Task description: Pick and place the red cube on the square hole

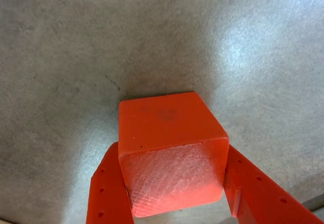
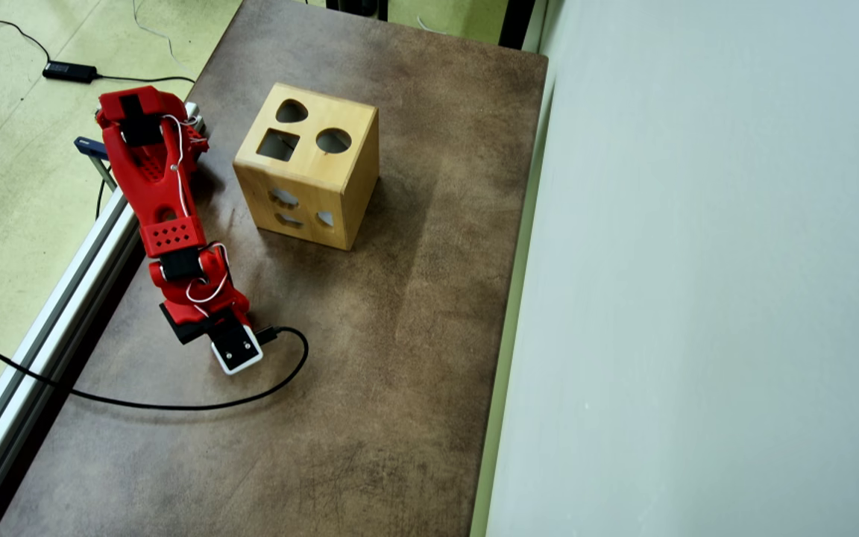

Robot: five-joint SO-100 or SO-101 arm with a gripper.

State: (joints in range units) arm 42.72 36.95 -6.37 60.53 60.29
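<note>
Your claw (image 1: 177,203) is clamping the red cube (image 1: 169,150) between both fingers, just above the bench (image 1: 61,57). You are finishing the pick, I judge. Next you are needing a lift and swing to the square hole (image 2: 278,145), well beyond the claw.
</note>
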